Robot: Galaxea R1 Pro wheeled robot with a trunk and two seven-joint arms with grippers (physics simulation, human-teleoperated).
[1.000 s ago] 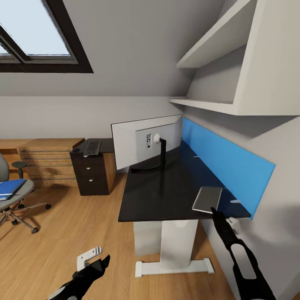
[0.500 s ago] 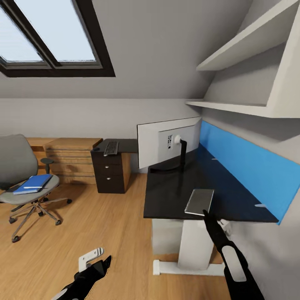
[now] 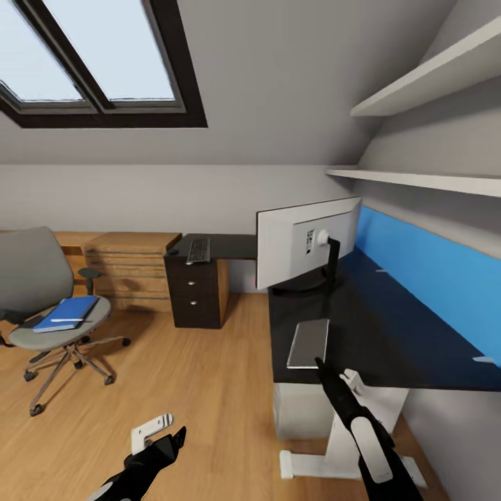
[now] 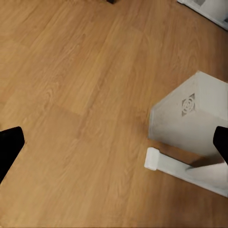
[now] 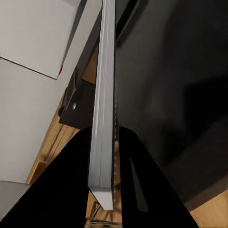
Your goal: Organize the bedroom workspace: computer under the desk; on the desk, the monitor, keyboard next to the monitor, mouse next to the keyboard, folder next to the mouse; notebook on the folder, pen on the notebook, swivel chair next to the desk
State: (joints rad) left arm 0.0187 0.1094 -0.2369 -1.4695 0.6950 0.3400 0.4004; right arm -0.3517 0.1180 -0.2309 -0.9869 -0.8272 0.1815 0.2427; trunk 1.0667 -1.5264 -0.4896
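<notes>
We are gripping the notebook (image 3: 308, 343) in our right gripper (image 3: 322, 364), jaws clamped on its near edge, long axis pointing toward the monitor (image 3: 306, 240); left gripper (image 3: 169, 437) is hanging open over the floor.

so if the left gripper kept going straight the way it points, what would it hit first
Probably the bare wooden floor: the left gripper points down at it, with the white desk leg off to one side. Depth is unclear.

Right claw (image 3: 321, 364) clamped, arm extended forward; left claw (image 3: 167, 437) spread, low
</notes>
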